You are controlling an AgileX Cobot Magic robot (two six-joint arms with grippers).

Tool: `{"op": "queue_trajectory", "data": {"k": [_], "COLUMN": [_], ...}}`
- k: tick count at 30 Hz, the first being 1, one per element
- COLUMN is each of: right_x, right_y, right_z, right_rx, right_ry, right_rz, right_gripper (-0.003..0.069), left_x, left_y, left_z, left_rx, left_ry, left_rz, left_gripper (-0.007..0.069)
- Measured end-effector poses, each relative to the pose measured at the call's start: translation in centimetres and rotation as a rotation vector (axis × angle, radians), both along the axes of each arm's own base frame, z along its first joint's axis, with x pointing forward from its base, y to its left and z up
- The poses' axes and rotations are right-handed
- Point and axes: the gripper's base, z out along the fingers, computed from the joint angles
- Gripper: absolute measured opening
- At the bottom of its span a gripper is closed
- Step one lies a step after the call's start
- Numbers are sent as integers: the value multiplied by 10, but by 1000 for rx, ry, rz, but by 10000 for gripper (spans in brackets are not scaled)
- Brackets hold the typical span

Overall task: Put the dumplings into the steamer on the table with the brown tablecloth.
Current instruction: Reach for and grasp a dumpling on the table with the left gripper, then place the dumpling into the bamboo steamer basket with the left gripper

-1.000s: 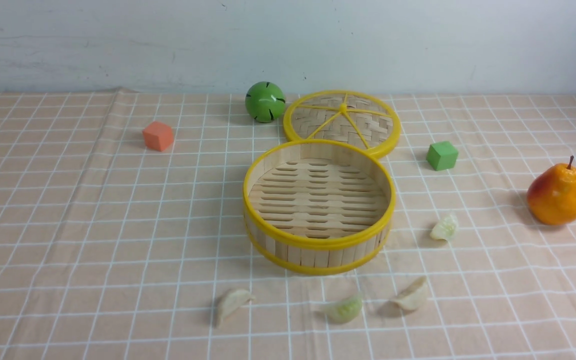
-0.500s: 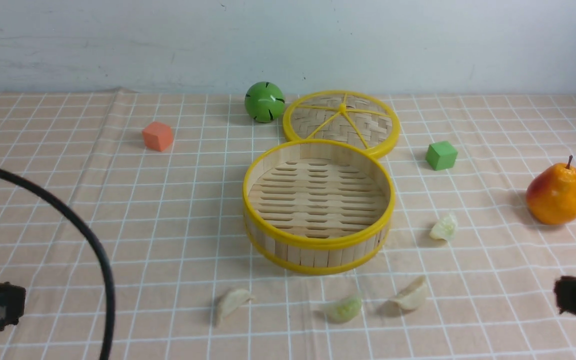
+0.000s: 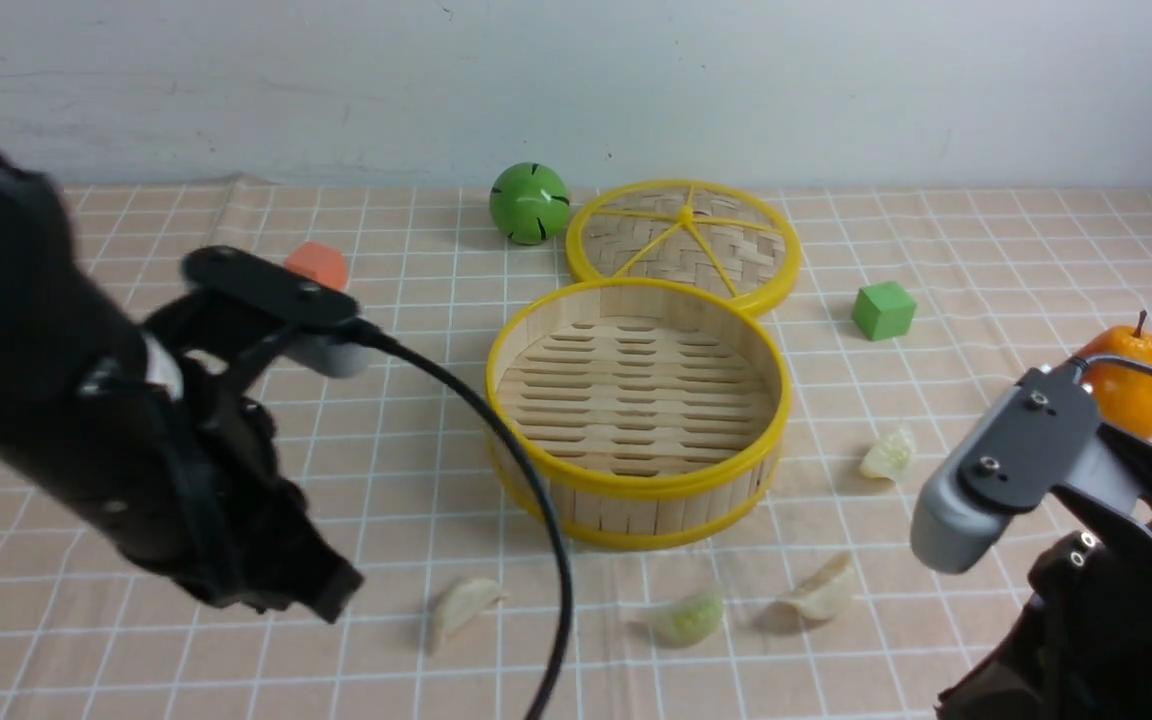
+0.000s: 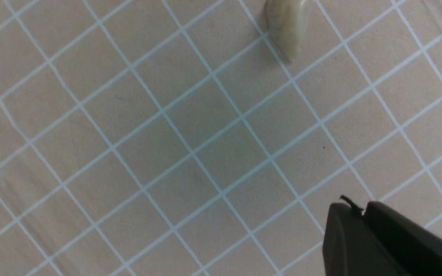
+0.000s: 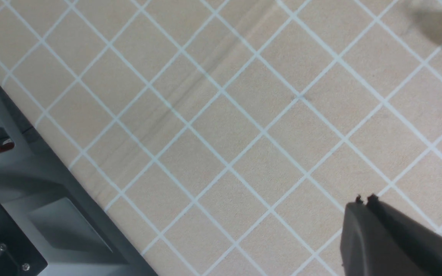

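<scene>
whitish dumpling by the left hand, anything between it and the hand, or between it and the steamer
Nothing on the tablecloth: bare cloth lies between the left hand and the whitish dumpling, and between it and the steamer. The left arm's black cable crosses that second line in the front view.

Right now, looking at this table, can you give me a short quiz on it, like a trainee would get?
1. True or false: the bamboo steamer is empty.
2. How many toy dumplings lie on the checked tablecloth?
3. Which lies nearest the left gripper? A) a whitish dumpling B) the green cube C) the pear
Key: 1 true; 2 four; 3 A.
</scene>
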Motion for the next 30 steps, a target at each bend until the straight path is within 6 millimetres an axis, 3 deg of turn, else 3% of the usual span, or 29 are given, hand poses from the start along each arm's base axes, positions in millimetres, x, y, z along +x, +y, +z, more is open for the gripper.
{"op": "queue_trajectory", "data": {"k": [2,4,8,12,17,23,26,30], "right_x": [0,0,0,0,0,1,1,1], "right_y": [0,0,0,0,0,-1,-1,-1], "right_z": [0,0,0,0,0,0,0,0], "right_rx": [-4,-5,-1,-2,-2,-7,-13,-14], "right_ry": [-4,-3,4,4,4,0,-3,-3], "right_rz": [0,-1,-16,-16,-17,-17,-16,-15], "right_gripper": [-10,-10,-10,-9,-4,0,1,3], "left_x": [11,26,48,63,76,84,88,97], "left_y": [-12,-32,-52,-61,-70,-74,-75,-78], "left_z": [-10,-29,-57,-81,-110,-137,-136,-118], "left_rx": [32,73,110,125,130,131,129,151], "left_ry": [16,28,18,6,10,35,26,22], "left_rz": [-28,-73,-112,-126,-129,-64,-19,20], "left_gripper": [151,299,479,543,528,380,241,237]}}
